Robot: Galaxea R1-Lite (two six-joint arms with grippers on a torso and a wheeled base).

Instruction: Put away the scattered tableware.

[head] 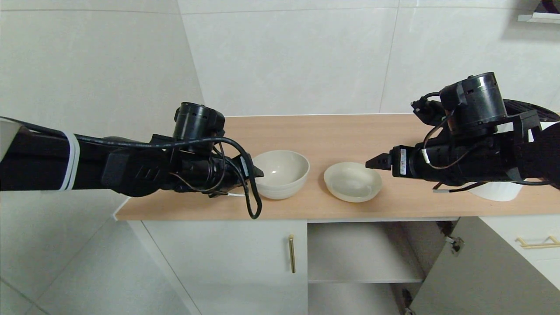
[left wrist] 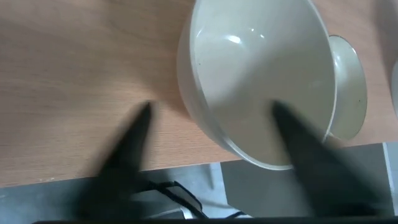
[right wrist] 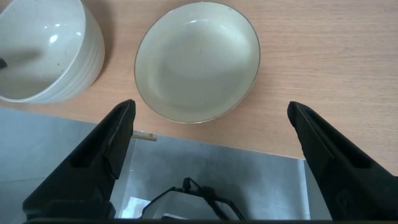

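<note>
Where wooden counter runs, ribbed bowl (glossy) sits.

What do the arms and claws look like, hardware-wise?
Both matte black with cylindrical wrist housings. Left arm: white band, looping black cable. Right arm: white label, thin cable with white tie. Left claw and right claw: black tapered fingers.

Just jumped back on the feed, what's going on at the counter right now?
Two pieces of tableware sit on the wooden counter. The left gripper is open, its fingers straddling the wall of the deep bowl, not closed yet. The right gripper is open and faces the shallow dish, fingers clear of it. The cabinet below stands open.
</note>
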